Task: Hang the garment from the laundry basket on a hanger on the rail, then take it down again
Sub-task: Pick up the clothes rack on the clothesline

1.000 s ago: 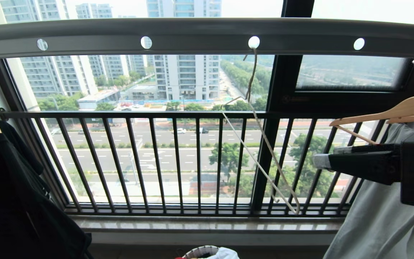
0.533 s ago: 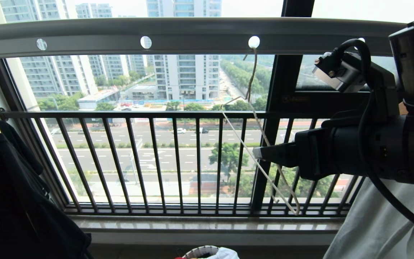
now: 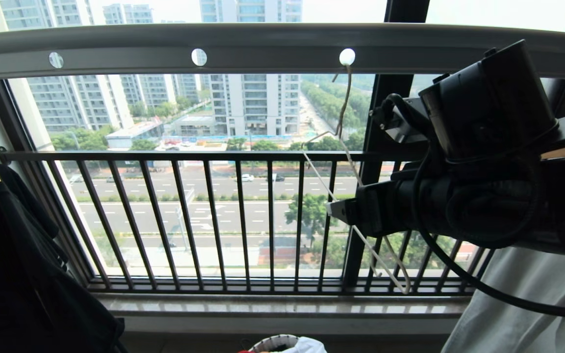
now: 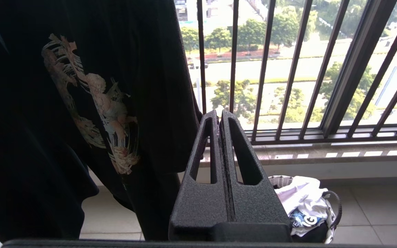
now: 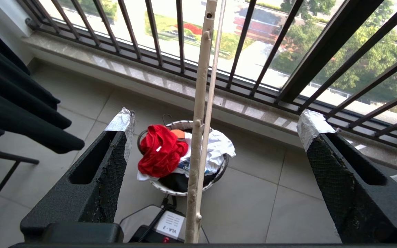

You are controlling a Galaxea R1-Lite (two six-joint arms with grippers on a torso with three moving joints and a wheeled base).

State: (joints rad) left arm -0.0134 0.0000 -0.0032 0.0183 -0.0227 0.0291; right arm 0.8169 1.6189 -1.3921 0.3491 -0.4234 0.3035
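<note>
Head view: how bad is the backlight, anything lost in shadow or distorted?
Head view: bright window blows out the sky, the black T-shirt is near silhouette, the rail bows from lens distortion. Right wrist view: evenly lit, the garment and hanger read clearly.

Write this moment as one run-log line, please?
right tool: open, straddling wire hanger | hanger: hooked on rail | red T-shirt: in laundry basket | left tool: shut, idle
</note>
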